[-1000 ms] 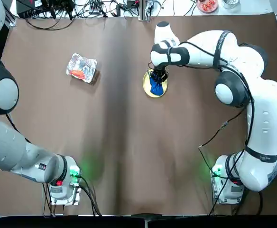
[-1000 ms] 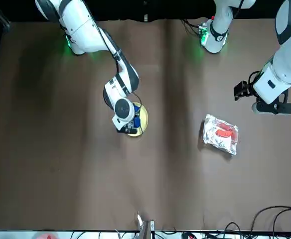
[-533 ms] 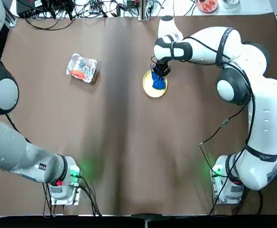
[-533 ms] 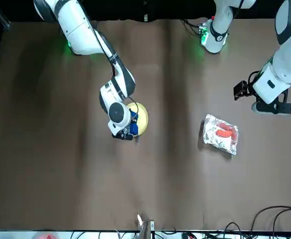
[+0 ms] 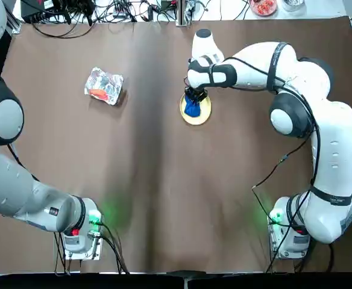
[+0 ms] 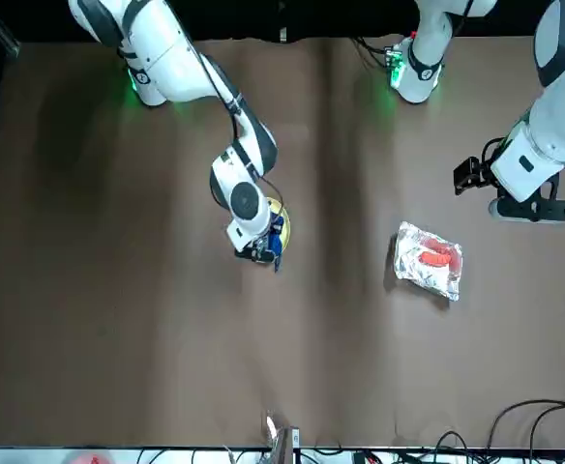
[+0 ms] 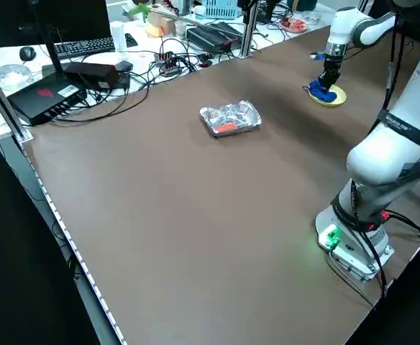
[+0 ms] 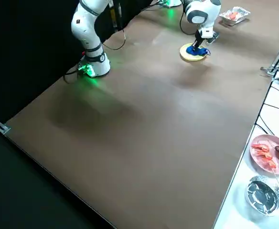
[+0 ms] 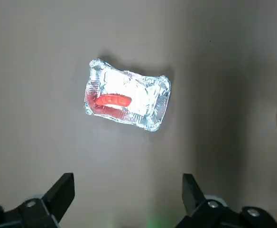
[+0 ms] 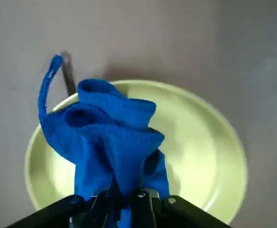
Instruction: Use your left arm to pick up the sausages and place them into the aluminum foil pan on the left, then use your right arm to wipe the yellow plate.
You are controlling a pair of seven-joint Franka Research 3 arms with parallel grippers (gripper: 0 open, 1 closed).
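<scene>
Blue cloth (image 10: pixel 115 137), pale-yellow plate (image 10: pixel 195 147)

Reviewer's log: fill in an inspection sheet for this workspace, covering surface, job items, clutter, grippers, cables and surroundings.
Surface: brown tabletop, softly creased.
Job items: red-orange sausage inside the crinkled silver foil pan; round pale-yellow plate under a bunched blue cloth.
Clutter on tabletop: nothing seen.
Grippers: right gripper shut on the cloth, over the plate; left gripper open, raised clear of the pan.
Cables: black, along the right arm; tangled beyond the table's far edge.
Surroundings: pink plate of food, silver bowl.
</scene>
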